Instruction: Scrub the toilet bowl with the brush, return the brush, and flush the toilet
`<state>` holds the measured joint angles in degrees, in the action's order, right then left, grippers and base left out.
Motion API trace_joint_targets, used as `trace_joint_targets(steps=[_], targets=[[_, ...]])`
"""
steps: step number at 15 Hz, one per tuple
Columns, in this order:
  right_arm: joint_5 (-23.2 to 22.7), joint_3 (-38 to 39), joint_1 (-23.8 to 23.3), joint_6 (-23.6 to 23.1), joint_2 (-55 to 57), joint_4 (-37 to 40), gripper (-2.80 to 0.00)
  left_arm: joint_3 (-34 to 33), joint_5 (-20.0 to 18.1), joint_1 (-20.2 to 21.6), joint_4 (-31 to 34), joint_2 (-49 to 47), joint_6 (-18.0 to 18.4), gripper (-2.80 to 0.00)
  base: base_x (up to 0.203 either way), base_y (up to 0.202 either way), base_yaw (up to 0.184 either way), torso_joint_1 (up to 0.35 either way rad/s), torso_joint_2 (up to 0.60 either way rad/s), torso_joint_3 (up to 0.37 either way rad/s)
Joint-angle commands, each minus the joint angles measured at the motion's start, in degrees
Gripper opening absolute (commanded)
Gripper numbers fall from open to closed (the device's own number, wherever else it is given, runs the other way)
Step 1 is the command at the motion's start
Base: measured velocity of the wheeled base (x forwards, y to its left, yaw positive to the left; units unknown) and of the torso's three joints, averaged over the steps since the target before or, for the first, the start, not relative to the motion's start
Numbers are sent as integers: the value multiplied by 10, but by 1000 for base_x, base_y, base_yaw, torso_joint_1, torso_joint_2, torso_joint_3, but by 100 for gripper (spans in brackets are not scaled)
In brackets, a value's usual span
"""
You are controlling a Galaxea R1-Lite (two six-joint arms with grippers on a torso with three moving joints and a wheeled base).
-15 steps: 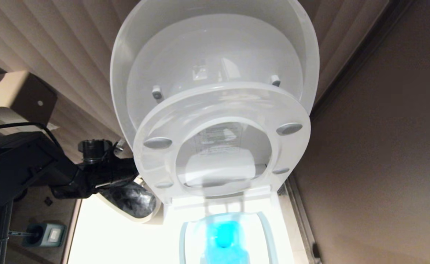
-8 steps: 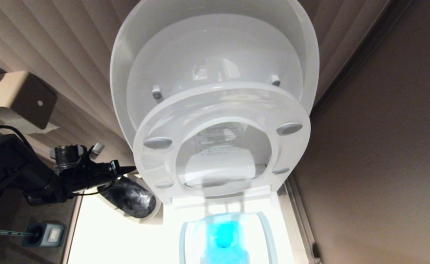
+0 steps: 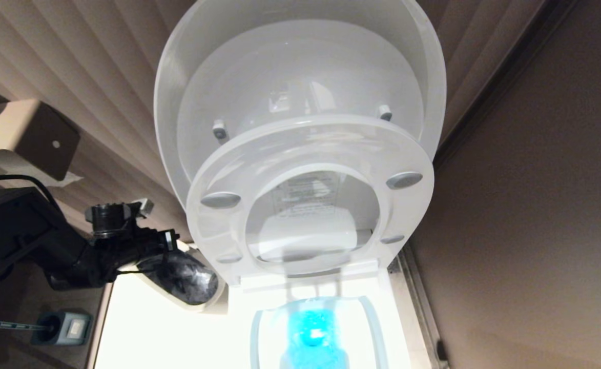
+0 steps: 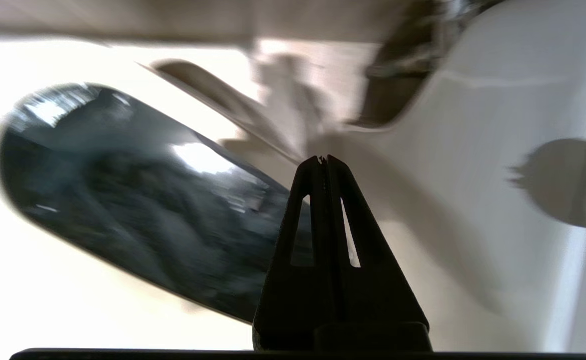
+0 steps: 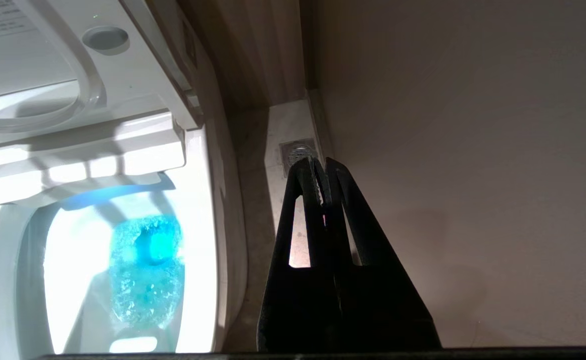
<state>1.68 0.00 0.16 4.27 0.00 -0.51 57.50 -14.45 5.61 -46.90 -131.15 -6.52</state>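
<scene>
1. Checking in from my remote seat: the toilet bowl (image 3: 326, 328) sits low in the middle of the head view, with the seat (image 3: 310, 205) and the lid (image 3: 300, 77) both tipped up against the slatted wall behind.
2. The water inside the bowl is bright blue and looks foamy or churned up in the right wrist view (image 5: 145, 270).
3. My left gripper (image 4: 322, 161) has its jaws pressed tight together with nothing between them. It hangs at the left side of the toilet, right over the waste bin (image 3: 180, 279), the off-white one with the black liner.
4. From the left wrist camera the bin's dark liner (image 4: 138, 200) fills much of the left side of the shot, and the white side of the toilet is just past the fingertips. That view is pretty smeared, so I can't tell if the tips touch anything.
5. The right gripper (image 5: 320, 165) is parked on the right side of the toilet, jaws together and empty, pointing toward a floor drain (image 5: 297, 150) by the wall.
6. The brush: I honestly can't spot the white-handled one anywhere. There's only a grey holder (image 3: 64, 328) with a dark handle on the floor at far left.
</scene>
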Motion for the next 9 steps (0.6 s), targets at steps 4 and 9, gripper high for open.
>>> trace_joint_targets(steps=[4, 9], targets=[[1, 0, 0, 0, 0, 0, -280, -96, 57, -34, -21, 101, 30, -280, 0, 0, 0, 0, 0, 0], [0, 0, 0, 0, 0, 0, -280, -261, 155, -43, -48, 176, 131, -280, 0, 0, 0, 0, 0, 0]])
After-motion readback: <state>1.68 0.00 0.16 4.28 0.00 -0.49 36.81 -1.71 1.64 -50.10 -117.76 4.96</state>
